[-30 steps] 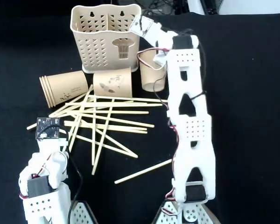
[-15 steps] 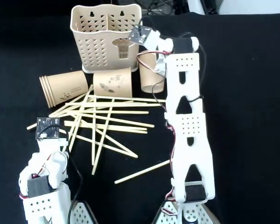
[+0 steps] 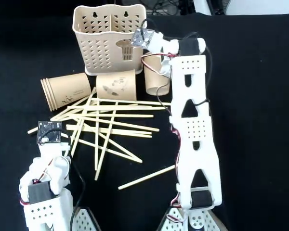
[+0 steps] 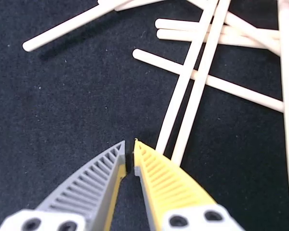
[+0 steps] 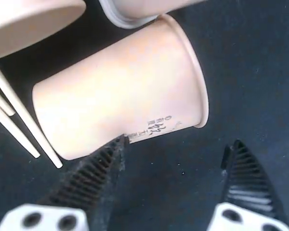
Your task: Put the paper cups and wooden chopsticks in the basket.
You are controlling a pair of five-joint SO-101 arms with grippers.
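Black table (image 5: 245,53), paper cup (image 5: 120,96) beside right claw (image 5: 178,142)

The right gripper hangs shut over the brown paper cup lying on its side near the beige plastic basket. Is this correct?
No: the right gripper is open, as the right wrist view shows. It hangs over the brown paper cup lying on its side near the beige plastic basket.
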